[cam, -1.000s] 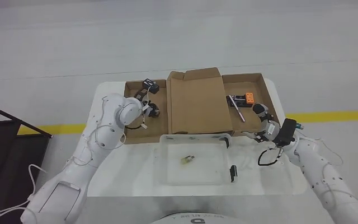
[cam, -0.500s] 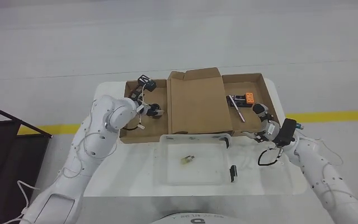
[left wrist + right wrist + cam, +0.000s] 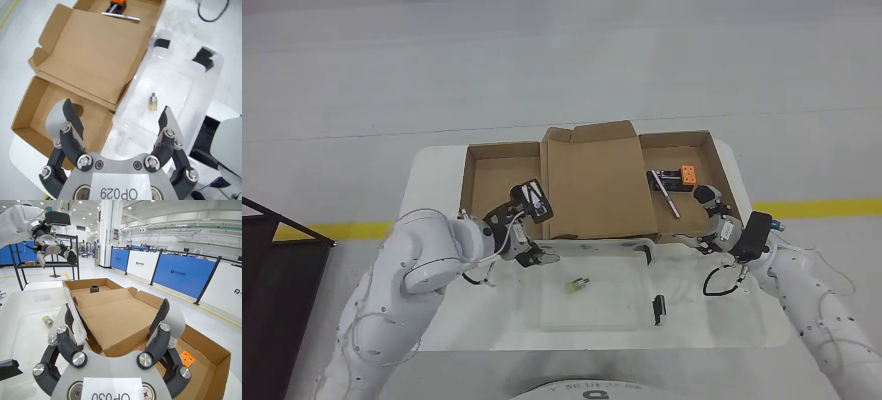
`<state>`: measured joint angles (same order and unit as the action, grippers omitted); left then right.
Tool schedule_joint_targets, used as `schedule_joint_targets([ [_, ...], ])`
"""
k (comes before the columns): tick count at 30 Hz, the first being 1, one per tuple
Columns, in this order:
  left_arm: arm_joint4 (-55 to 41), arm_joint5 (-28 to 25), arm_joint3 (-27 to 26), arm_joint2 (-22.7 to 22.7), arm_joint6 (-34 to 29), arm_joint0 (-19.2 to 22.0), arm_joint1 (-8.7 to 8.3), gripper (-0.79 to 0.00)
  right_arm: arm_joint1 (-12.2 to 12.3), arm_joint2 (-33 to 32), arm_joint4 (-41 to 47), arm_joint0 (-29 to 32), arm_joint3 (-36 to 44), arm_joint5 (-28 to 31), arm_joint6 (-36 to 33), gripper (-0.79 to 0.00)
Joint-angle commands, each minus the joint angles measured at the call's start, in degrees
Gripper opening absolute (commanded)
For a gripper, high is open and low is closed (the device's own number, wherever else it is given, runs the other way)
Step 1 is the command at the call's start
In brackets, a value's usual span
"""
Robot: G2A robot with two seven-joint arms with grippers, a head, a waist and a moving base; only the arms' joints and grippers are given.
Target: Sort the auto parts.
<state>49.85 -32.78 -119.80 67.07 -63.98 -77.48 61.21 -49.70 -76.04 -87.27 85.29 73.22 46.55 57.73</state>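
Left gripper [image 3: 116,106] spread, empty, above clear tray's [image 3: 170,79] edge, one small cylinder [image 3: 153,103] inside; right gripper [image 3: 116,306] spread at cardboard box [image 3: 121,315]

White flat table [image 3: 437,170]. Just beside the table, long yellow floor line [image 3: 832,208]. Far past the table, black metal shelf [image 3: 47,265] and blue-and-white wall boards [image 3: 170,273].

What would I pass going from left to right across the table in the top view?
left gripper → small metal part in the clear tray → black block on the tray's right rim → orange part in the cardboard box
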Motion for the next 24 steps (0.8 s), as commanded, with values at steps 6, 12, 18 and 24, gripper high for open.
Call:
schedule_joint_targets([
  [6, -0.13, 0.0, 0.04, -0.21, -0.06, -0.06, 0.0, 0.0, 0.0, 0.0, -0.04, 0.0, 0.0, 0.0, 0.01, 0.0],
  [12, 4.12, -2.34, 0.06, -4.51, -0.24, -0.84, 0.03, 0.0, 0.0, 0.0, -0.04, 0.0, 0.0, 0.0, 0.01, 0.0],
  [18, 11.3, -2.49, 4.04, -17.42, -1.71, 2.54, 1.55, -0.092, 0.0, 0.0, -0.04, 0.0, 0.0, 0.0, 0.01, 0.0],
  [24, 10.63, 0.19, 10.22, -23.93, -1.89, 8.06, 3.42, -0.209, 0.0, 0.0, -0.04, 0.0, 0.0, 0.0, 0.01, 0.0],
])
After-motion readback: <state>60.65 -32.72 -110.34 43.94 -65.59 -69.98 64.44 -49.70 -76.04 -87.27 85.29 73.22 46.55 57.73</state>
